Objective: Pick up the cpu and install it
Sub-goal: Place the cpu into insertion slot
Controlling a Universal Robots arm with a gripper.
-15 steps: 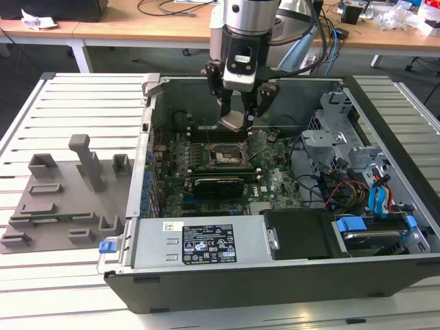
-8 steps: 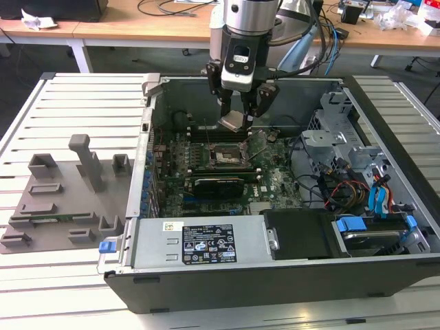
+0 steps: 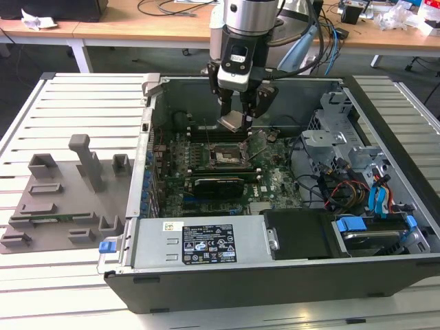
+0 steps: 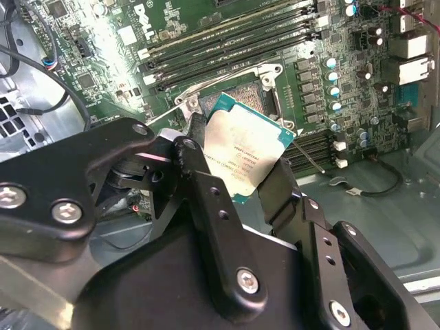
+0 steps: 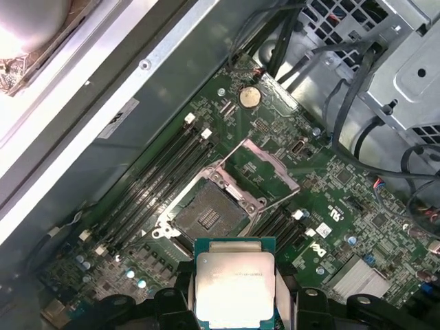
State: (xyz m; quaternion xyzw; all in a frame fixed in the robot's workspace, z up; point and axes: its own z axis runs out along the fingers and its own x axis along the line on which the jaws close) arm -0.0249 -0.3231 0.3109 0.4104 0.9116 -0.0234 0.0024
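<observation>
- The tool (image 3: pixel 238 117) is closed on the cpu (image 3: pixel 232 122), with one black finger on each of two opposite edges of the chip.
- In the second wrist view, the fingers (image 4: pixel 206 199) clamp the cpu (image 4: pixel 246 155) from both sides. Its silvery heat-spreader faces the camera, and a thin green rim shows around it.
- In the first wrist view, the cpu (image 5: pixel 235 285) sits between the tips of the tool (image 5: pixel 235 294). The metal top is bare and the fingers grip only its edges.
- The cpu hangs in the air inside the open computer case (image 3: pixel 385 268), above the green motherboard (image 3: pixel 206 175) and touching neither.
- The cpu socket (image 5: pixel 210 213) lies just beyond the chip in the first wrist view. It is uncovered, and its metal load plate (image 5: pixel 265 168) is swung open beside it.
- In the exterior view, the socket (image 3: pixel 223 155) is under the tool and a little nearer the camera than the chip.
- Rows of black memory slots (image 5: pixel 151 185) run along one side of the socket, and a coin cell (image 5: pixel 249 96) sits farther up the board.
- The case lies on its side on a slatted metal table (image 3: pixel 82 103), and its power supply (image 3: pixel 199 242) is along the table's near edge.
- A grey plastic tray (image 3: pixel 62 199) with upright holders rests on the table toward the edge at the exterior view's left, well apart from the tool.
</observation>
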